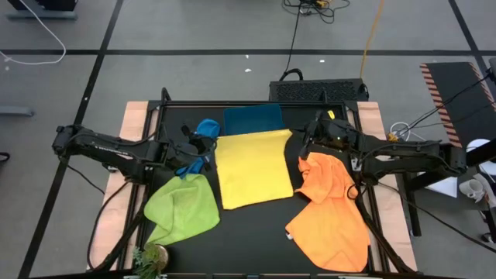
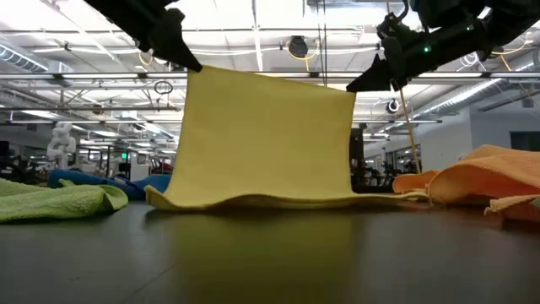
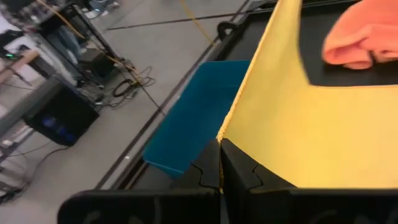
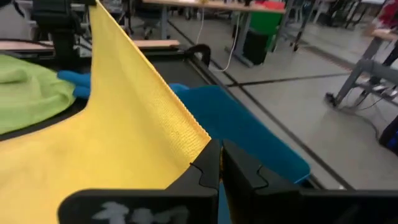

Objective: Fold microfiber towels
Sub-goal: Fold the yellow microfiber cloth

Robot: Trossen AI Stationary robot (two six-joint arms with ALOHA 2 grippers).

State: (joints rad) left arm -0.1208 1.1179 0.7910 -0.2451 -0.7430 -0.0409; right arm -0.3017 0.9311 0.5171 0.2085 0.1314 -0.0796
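Note:
A yellow microfiber towel (image 1: 252,167) is held up by its two far corners, and its near edge (image 2: 253,201) lies on the black table. My left gripper (image 1: 211,146) is shut on the far left corner. My right gripper (image 1: 302,143) is shut on the far right corner. A lime green towel (image 1: 182,208) lies crumpled at the near left. A blue towel (image 1: 203,132) lies bunched under the left arm. Orange cloth (image 1: 333,209) lies heaped at the right. My left gripper (image 3: 219,144) pinches the yellow towel's far left corner (image 3: 231,127) between its two fingers, coming from the table's left and slanting a little down. The top edge runs nearly straight toward the other gripper, and the cloth hangs below it to the table. My right gripper (image 4: 220,146) pinches the yellow towel's far right corner (image 4: 198,140) between its two fingers, coming nearly level from the table's right. The corner is lifted clear. The cloth hangs down from it, with its lower edge on the table.
A teal rectangular bin (image 1: 253,118) stands at the table's far edge behind the yellow towel. A small potted plant (image 1: 151,257) sits at the near left corner. The orange heap (image 2: 472,181) rises beside the hanging cloth on the right.

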